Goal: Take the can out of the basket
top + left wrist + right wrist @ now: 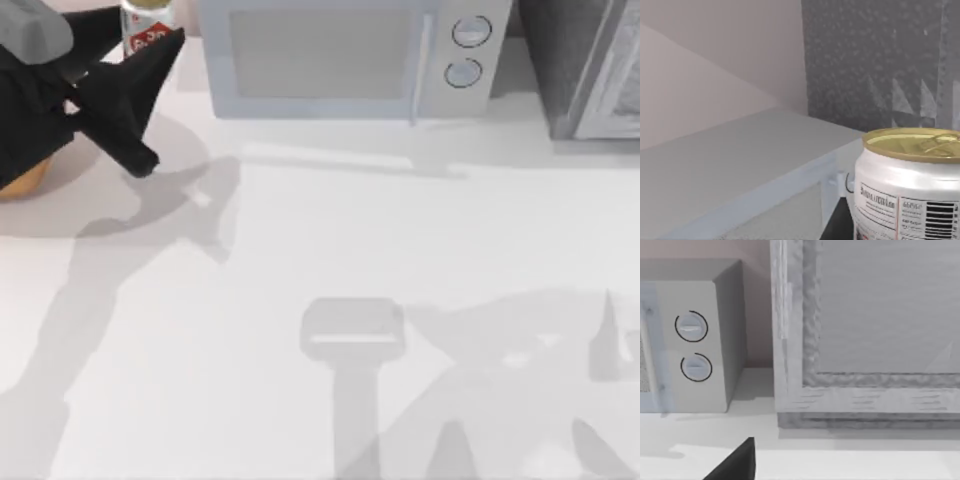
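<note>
The can [907,185] sits closest to the left wrist camera, upright, gold lid up, its long axis vertical. From above, it [147,30] is at the far left of the table [300,240], just left of the microwave [345,55], with the left end effector [135,90] pinching it between dark fingers. The basket [25,180] peeks out orange beneath the left arm, nearer the table's front than the can, so the can appears lifted clear of it. The left arm is plainly the nearer one. The right end effector's state I cannot tell; one dark finger [735,462] shows before the microwave and a grey cabinet [865,340].
</note>
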`<action>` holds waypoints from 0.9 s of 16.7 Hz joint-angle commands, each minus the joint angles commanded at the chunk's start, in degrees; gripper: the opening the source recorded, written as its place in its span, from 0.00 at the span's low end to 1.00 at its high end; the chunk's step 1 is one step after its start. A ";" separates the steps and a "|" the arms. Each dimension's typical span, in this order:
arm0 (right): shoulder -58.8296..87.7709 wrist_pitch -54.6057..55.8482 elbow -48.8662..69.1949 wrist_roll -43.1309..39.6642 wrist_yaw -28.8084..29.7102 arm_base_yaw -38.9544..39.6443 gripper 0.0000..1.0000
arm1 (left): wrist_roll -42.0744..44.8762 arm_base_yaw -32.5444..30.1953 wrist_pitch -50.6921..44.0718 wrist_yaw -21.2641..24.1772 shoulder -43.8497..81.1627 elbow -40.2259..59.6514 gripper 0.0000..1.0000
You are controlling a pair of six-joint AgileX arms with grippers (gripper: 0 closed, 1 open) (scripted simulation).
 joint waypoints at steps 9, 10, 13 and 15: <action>0.00 0.00 0.00 0.00 0.00 0.00 1.00 | 0.23 -2.27 13.49 13.41 27.28 10.62 0.00; 0.00 0.00 0.00 0.00 0.00 0.00 1.00 | 0.21 -2.46 14.87 14.81 30.14 11.67 0.00; 0.00 0.00 0.00 0.00 0.00 0.00 1.00 | 0.14 -3.01 18.81 18.91 38.33 14.66 0.00; 0.00 0.00 0.00 0.00 0.00 0.00 1.00 | 0.11 -3.35 21.34 21.57 43.50 16.57 0.00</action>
